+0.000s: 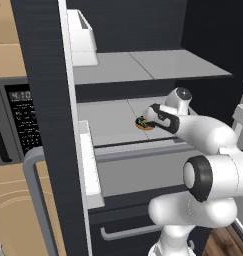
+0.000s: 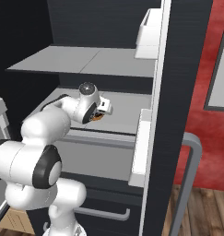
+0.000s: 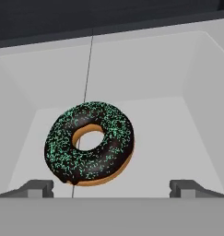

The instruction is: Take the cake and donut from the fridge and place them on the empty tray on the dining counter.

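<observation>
Hand view: donut (image 3: pixel 90 143) flat on fridge (image 1: pixel 43 100) shelf, beyond wide-spread fingertips (image 3: pixel 36 188) of end effector (image 3: pixel 111 189), untouched. Base views: arm hides part of donut.

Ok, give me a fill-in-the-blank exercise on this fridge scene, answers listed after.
1. The ring-shaped chocolate-glazed donut carries ____ sprinkles.
2. It lies on a light grey ____ inside the tall black fridge.
3. The white arm's pincer has its jaws ____.
4. The donut sits ____ the two dark fingertips, untouched.

Answers: green; shelf; open; beyond
</observation>
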Controlling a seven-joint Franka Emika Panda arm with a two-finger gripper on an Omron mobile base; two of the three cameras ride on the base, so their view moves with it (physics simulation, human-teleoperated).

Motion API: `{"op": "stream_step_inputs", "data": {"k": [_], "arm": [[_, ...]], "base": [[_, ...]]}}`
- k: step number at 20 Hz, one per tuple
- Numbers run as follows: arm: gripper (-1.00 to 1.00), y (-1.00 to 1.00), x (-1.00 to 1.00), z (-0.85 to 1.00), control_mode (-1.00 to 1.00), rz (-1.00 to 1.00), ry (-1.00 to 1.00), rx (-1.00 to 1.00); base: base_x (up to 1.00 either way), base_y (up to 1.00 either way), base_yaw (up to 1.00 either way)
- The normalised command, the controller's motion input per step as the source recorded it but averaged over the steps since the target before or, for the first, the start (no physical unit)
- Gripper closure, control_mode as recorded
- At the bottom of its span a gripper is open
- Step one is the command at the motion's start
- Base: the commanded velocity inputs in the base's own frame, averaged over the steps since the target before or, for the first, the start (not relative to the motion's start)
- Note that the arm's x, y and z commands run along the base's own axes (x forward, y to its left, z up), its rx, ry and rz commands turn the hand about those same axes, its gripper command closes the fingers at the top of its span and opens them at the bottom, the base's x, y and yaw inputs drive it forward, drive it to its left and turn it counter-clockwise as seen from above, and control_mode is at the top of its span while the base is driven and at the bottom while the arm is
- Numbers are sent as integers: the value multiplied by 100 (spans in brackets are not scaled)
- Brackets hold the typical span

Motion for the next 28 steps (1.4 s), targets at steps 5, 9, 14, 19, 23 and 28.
{"op": "stream_step_inputs", "data": {"k": [5, 9, 14, 19, 23, 28], "arm": [[-100, 0, 7, -16, -100, 0, 0, 0], [-100, 0, 18, -26, -100, 0, 0, 0], [-100, 0, 36, -17, -100, 0, 0, 0], [-100, -4, 26, -19, -100, 0, 0, 0], [-100, -6, 29, -15, -100, 0, 0, 0], [-100, -2, 22, -11, -100, 0, 0, 0]], "base": [[0, 0, 0], [0, 0, 0], [0, 0, 0], [0, 0, 0], [0, 0, 0], [0, 0, 0]]}}
